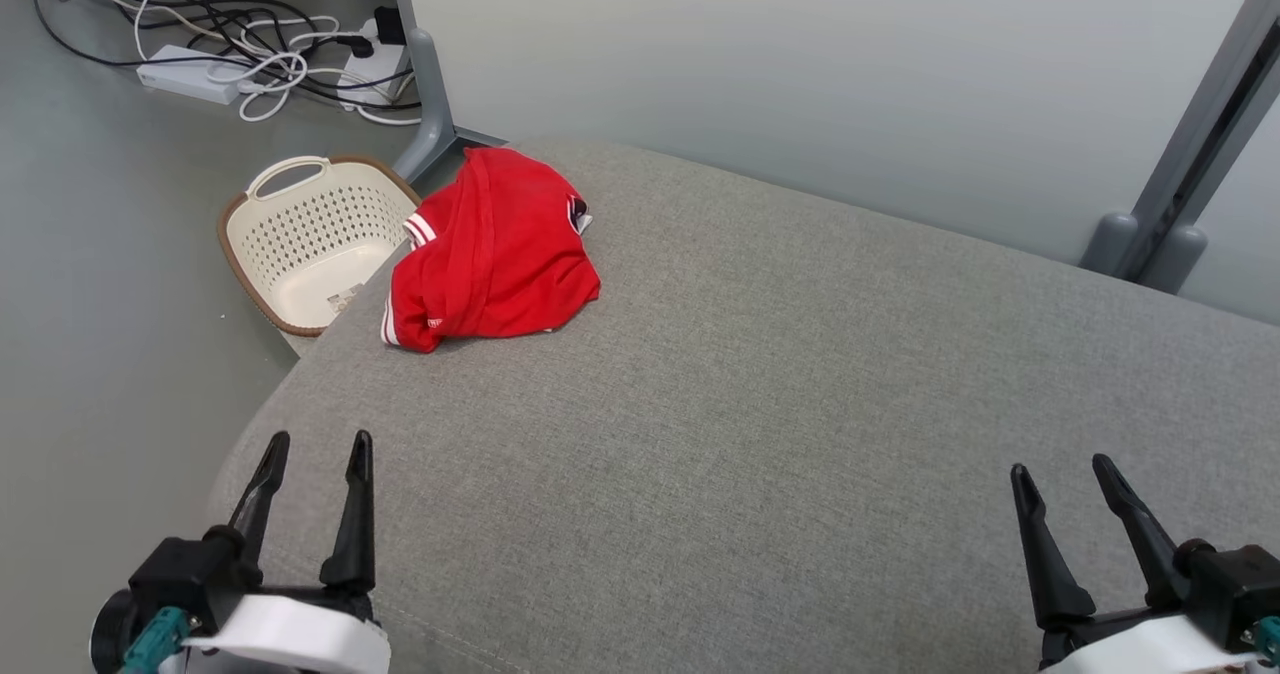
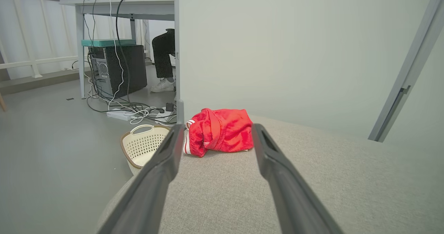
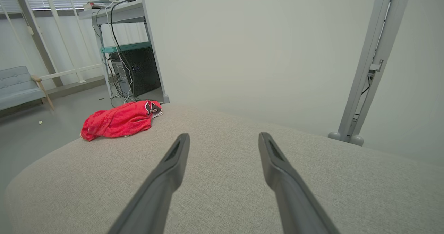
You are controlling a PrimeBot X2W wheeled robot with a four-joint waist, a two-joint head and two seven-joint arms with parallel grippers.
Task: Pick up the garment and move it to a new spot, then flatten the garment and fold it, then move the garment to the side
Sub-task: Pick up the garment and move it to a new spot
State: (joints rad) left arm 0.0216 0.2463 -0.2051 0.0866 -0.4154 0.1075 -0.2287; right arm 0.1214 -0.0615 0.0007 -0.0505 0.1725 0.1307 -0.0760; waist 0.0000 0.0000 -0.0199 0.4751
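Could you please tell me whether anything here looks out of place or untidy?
The red garment and the tangled cables on the floor: the garment lies bunched in a heap at the far left corner of the grey cushion, close to the edge above the basket. Nothing looks spilled or damaged.

At lower left, the left gripper [image 1: 318,441] has two long tapering black fingers [image 1: 352,534] on a black block [image 1: 178,569], a white plastic shell [image 1: 290,632] and a teal connector [image 1: 155,641]; the right gripper [image 1: 1059,466], lower right, looks alike.
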